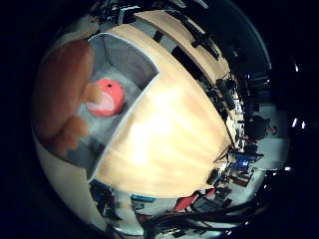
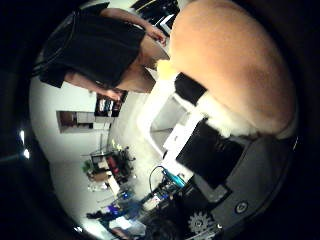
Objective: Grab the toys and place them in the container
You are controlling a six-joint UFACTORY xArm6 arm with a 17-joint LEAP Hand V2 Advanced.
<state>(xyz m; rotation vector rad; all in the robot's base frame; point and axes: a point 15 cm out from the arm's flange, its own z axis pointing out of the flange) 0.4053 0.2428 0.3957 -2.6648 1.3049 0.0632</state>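
Observation:
A brown plush toy with white fur (image 2: 235,60) fills much of the right thumb side palm view, close against the palm. My hand's white and black fingers (image 2: 190,130) curl against its white fur. The right little finger side palm view shows the same brown plush (image 1: 60,95) hanging over the grey container (image 1: 140,58). A pink round toy (image 1: 108,97) lies inside the container. The container stands on the light wooden table (image 1: 174,134), near one end.
The wooden table stretches away from the container. Past the table's far edge are dark chairs and desks (image 1: 244,124). A small yellow thing (image 2: 165,68) shows beside the plush; I cannot tell what it is.

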